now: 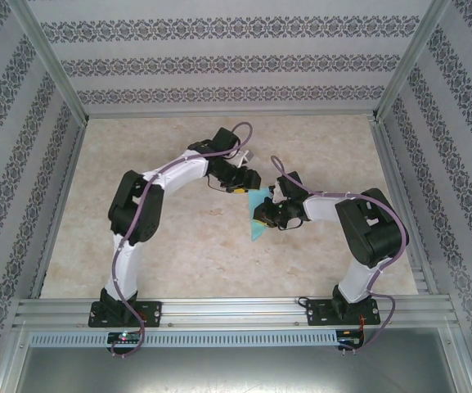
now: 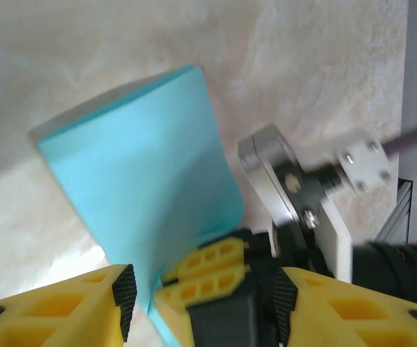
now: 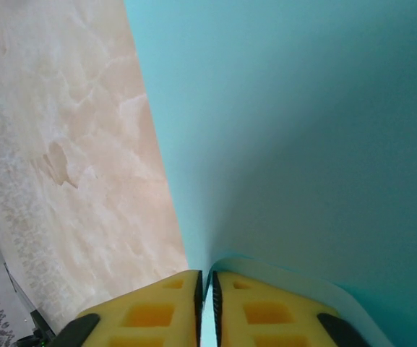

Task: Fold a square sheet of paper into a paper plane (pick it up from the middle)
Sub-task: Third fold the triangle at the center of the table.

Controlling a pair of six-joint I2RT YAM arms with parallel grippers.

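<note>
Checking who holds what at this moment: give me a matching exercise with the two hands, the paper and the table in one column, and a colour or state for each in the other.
Column one:
1. left hand
2. right hand
3. paper
4. table

Column two:
A. turquoise
B. fingers pinched together on the paper
C. marbled beige
D. fingers spread apart

Pairs: 1-D, 2-B, 3-A, 4-C
</note>
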